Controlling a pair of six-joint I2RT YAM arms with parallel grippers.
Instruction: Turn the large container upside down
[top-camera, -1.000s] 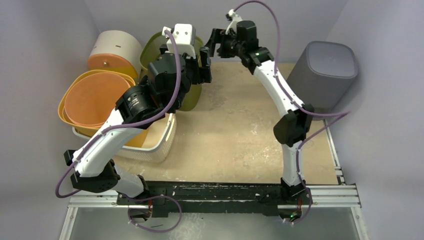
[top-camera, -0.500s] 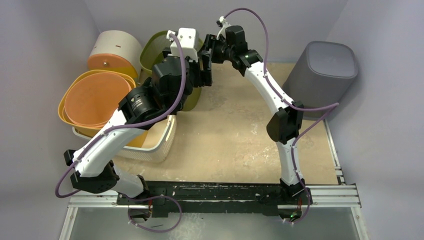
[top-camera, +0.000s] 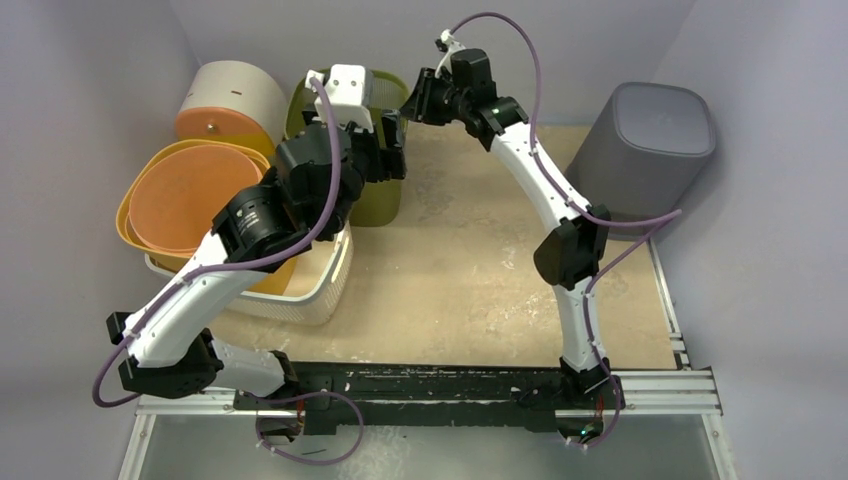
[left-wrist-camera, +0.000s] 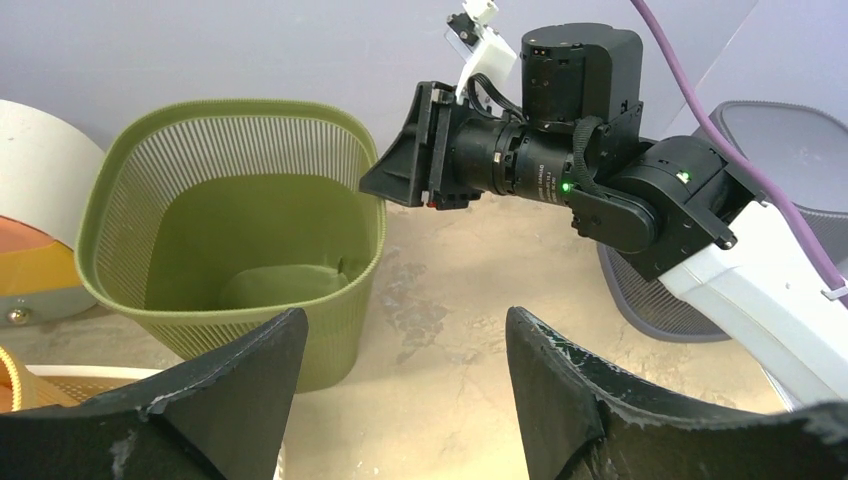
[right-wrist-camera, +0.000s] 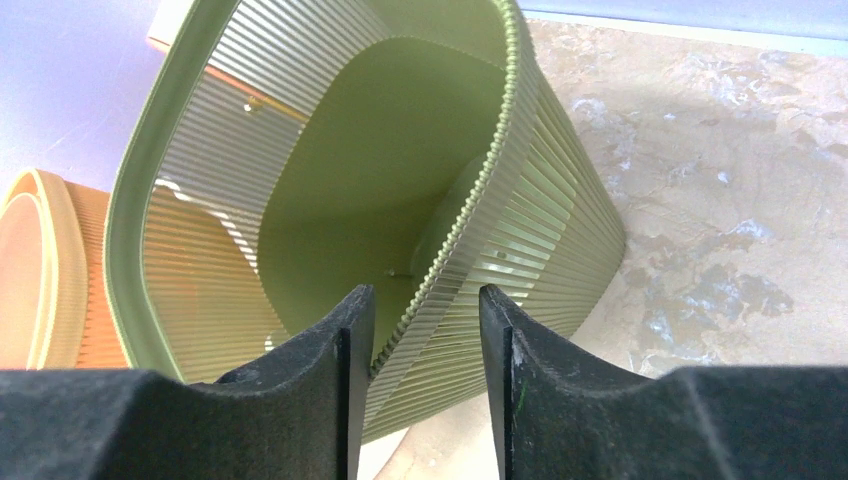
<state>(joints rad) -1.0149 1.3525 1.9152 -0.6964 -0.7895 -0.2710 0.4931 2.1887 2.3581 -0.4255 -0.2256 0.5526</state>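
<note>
Nearest the arms on the left sits a white basket (top-camera: 322, 290) holding orange tubs (top-camera: 185, 200). Just beyond it the green bin (left-wrist-camera: 240, 230) stands upright on the worktop (top-camera: 470, 270), mouth up, close to the back wall. A grey bin (top-camera: 655, 145) stands well apart at the far right. The left jaws hang wide apart on the near side of the green bin, above the worktop and gripping nothing. The right jaws reach in from the far right corner and straddle the green bin's rim (right-wrist-camera: 470, 190), one finger inside the wall and one outside. They are drawn in to a narrow gap, with a sliver of space showing either side of the lip at the tips, so it does not look clamped yet. The green bin looks like thin ribbed plastic and seems empty, so it should be light and easy to lift. The slatted walls will likely flex and bow if squeezed mid-panel. The rolled, toothed lip looks like the stiffest part, and its ribbing should give the pads some bite, so the rim is the place to hold. A single pinch at one corner may let the green bin swing or twist as it tips. A second hold on the near rim, within the left jaws' reach, would steady the turn.
</note>
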